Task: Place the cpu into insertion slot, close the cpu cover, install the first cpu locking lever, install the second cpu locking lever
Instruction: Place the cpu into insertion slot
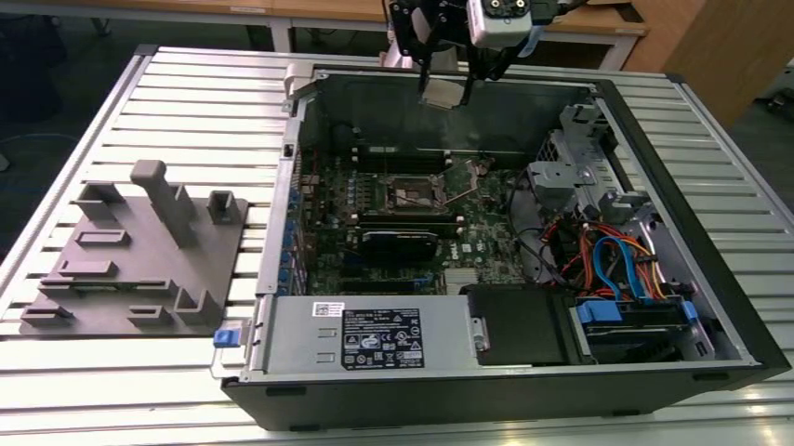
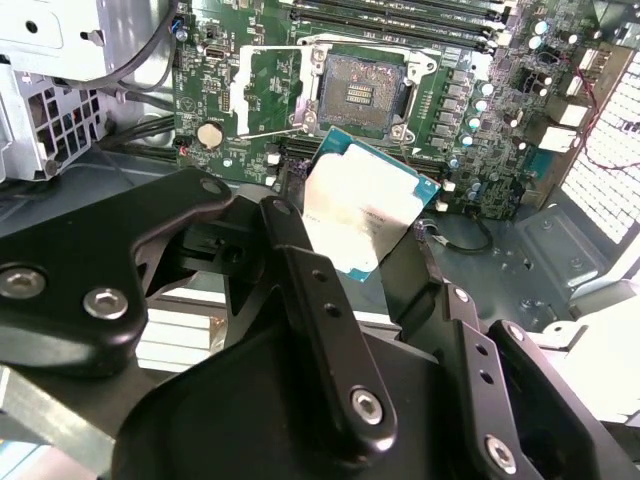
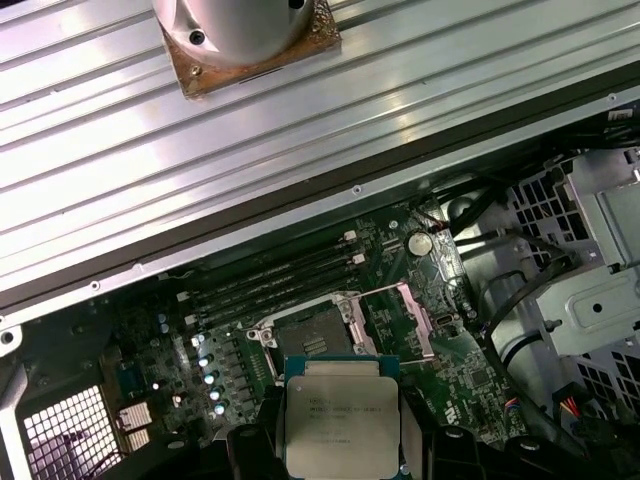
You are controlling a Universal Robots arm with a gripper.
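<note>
My gripper (image 1: pixel 447 85) hangs high over the inside of the open computer case, shut on the cpu (image 1: pixel 443 92), a flat square chip with a silvery top. In both wrist views the cpu (image 2: pixel 362 212) (image 3: pixel 340 425) sits between the black fingers (image 2: pixel 300 260), held above the board. The insertion slot (image 1: pixel 416 192) (image 2: pixel 360 88) (image 3: pixel 308 335) lies open on the green board below, dark contact field exposed. The cpu cover (image 2: pixel 268 90) (image 3: pixel 402 318) is swung up beside the slot.
The case wall (image 1: pixel 447 116) stands just behind the gripper. Long memory slots (image 3: pixel 270 280) run beside the socket, and a black card (image 1: pixel 397 243) lies nearer the front. A drive cage and cables (image 1: pixel 608 251) sit at the exterior view's right; a grey fixture block (image 1: pixel 137 251) at its left.
</note>
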